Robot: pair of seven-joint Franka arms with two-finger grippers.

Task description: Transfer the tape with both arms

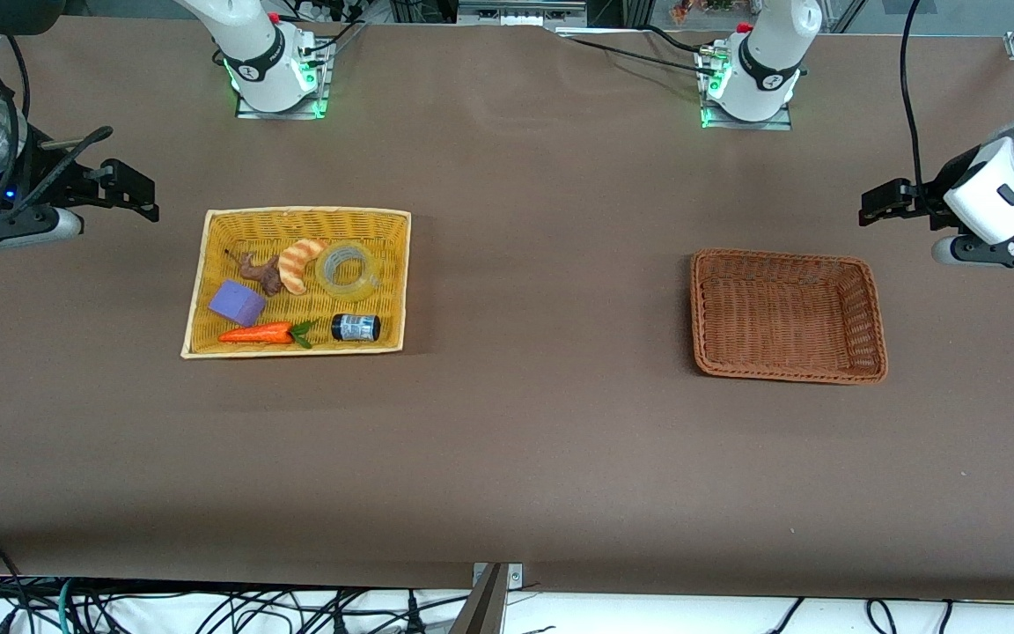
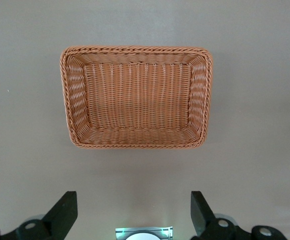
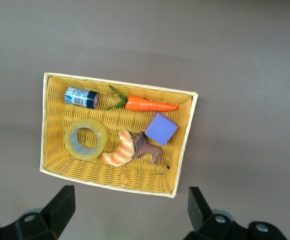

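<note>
The right gripper (image 1: 151, 208) hangs above bare bench off the yellow basket's (image 1: 203, 264) edge at the right arm's end, its two fingers (image 3: 60, 207) spread wide and holding nothing; the left gripper (image 1: 864, 211) waits in the same state, fingers (image 2: 65, 210) fully apart and empty, above the bench off the brown basket's (image 1: 877, 299) edge at the left arm's end. The main risk, as I judge it, lies in the crowding around the tape (image 1: 347, 269): a croissant-shaped toy (image 1: 299, 262) touches or nearly touches its side, so a finger coming down outside the ring there could catch or drag that toy instead. The roll lies flat, so the likely grasp is across its wall, one finger in the core and one outside; a slightly off descent would land on the rim and push it away. The smooth roll might also slip at the handover between arms. The tape rests in the yellow basket, near the corner farther from the front camera and toward the left arm's end, with a small black jar (image 1: 356, 328) in the corner nearer the camera, and a carrot (image 1: 259, 334), a purple block (image 1: 238, 302) and a brown animal figure (image 1: 262, 271) toward the right arm's end. It lies well apart from the right gripper, with these things in between.
</note>
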